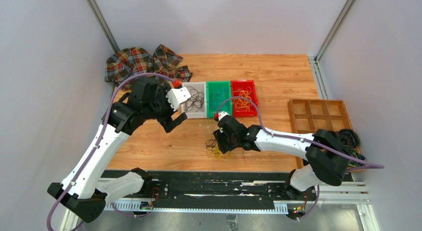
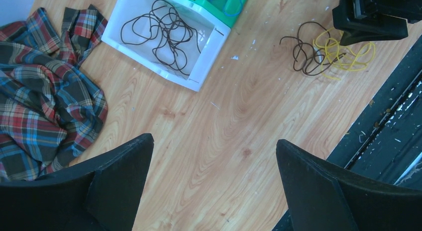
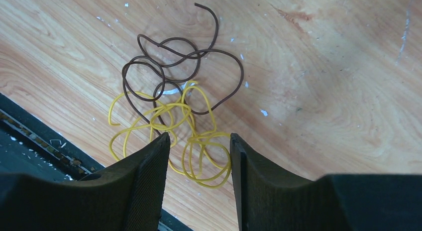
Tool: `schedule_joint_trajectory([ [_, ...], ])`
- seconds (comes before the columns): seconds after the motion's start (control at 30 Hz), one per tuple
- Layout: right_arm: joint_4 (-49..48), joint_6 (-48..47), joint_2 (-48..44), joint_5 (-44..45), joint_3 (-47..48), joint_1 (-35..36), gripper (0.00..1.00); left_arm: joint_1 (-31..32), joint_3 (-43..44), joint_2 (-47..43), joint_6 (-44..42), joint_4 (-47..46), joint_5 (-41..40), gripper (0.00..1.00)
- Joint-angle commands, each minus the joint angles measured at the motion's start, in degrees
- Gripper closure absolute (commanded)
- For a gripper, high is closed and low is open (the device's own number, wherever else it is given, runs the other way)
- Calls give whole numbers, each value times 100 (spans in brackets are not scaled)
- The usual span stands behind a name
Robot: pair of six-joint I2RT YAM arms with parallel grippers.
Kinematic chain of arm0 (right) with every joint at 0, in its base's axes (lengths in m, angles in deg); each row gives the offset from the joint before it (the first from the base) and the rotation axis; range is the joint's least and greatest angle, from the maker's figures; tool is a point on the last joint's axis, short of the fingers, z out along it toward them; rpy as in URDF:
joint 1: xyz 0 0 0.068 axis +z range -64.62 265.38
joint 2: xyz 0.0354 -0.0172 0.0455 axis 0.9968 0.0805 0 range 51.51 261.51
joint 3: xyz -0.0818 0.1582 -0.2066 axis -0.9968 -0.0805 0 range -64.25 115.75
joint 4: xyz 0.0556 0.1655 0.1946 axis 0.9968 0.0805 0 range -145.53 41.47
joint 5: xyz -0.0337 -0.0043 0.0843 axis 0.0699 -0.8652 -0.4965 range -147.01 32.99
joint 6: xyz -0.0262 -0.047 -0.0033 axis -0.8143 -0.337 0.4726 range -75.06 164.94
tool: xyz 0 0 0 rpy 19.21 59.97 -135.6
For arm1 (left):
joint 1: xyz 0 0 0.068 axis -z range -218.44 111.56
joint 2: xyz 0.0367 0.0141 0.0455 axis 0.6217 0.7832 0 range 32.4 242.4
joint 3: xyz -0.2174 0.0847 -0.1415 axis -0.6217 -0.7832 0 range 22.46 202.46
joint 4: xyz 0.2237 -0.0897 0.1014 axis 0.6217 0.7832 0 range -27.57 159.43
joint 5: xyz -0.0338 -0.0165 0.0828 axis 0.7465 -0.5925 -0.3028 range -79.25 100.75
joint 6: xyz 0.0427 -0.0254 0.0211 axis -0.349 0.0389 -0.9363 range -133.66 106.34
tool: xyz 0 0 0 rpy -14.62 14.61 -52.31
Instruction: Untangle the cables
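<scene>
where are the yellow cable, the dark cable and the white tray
yellow cable (image 3: 169, 110): right wrist view, on its tangled loops
dark cable (image 3: 191, 54): right wrist view, where its strands cross
white tray (image 2: 154, 70): left wrist view, on its near rim

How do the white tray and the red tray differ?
The white tray holds dark cables; the red tray holds yellow cables. The white tray is at the left end of the row, near the plaid cloth; the red tray is at the right end. Both look the same shape and size.
</scene>
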Motion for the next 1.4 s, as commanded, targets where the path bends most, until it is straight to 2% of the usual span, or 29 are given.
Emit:
schedule_joint_trajectory([
  [0.0,-97,196,-113,-139,-80,57,53,-44,160,-44,-86,-75,-18,2],
  [0.17,2,-128,-122,150,248,53,53,-44,180,-16,-68,-74,23,2],
  [0.53,-76,-690,1270,-319,1202,-21,54,-44,154,-190,-176,-6,-86,2],
  [0.83,-282,-705,1404,-567,1172,-211,66,-44,200,-72,-140,-4,-12,2],
  [1.1,-284,-810,1586,-677,1423,-223,60,-44,222,-86,-145,-4,-46,2],
  [1.23,-264,-818,1678,-735,1492,-224,67,-44,212,-112,-161,-4,-76,2],
  [1.37,-210,-774,1592,-658,1523,-248,86,-44,207,-121,-171,-4,-86,2],
])
